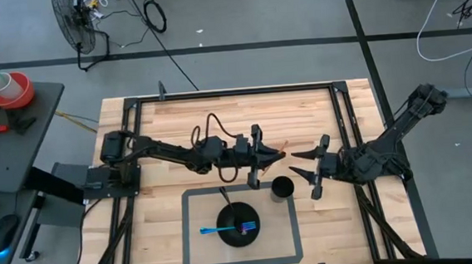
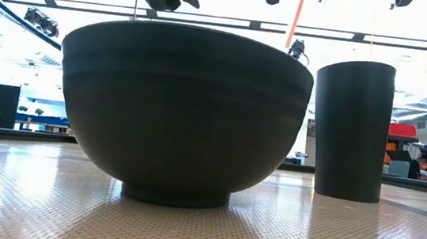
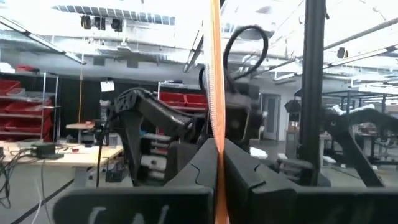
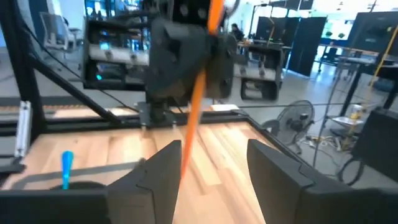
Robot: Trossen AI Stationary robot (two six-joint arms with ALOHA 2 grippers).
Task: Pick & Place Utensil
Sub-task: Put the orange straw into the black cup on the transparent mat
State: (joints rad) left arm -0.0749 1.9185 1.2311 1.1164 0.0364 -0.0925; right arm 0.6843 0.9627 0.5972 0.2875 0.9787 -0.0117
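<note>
High view: both arms meet over the middle of the table (image 1: 151,113), above the mat (image 1: 195,235).
Left gripper (image 1: 276,152): reaches from the left, fingers clamped tight on an orange utensil (image 1: 285,148).
Left wrist view: the utensil (image 3: 217,112) runs as a thin orange strip up from between the closed fingers (image 3: 199,165); the other arm stands behind it.
Right gripper (image 1: 298,164): faces the left one from the right, fingers about half spread, holding nothing.
Right wrist view: the orange utensil (image 4: 198,93) slants down from the left gripper (image 4: 186,56) into the gap beside one finger (image 4: 163,163); whether it touches that finger is hard to judge.
Cup (image 1: 282,187): dark, upright, just under the two grippers, at the mat's upper right corner.
Bowl (image 1: 238,223): dark, on the mat, left of the cup.
In the bowl: a blue utensil (image 1: 214,229) with its handle sticking out left, a dark one (image 1: 225,197) leaning out the far side, and a small purple item (image 1: 247,228), too small to identify.
Low view: bowl (image 2: 182,112) and cup (image 2: 351,130) stand apart; the orange utensil (image 2: 296,17) hangs above them.
</note>
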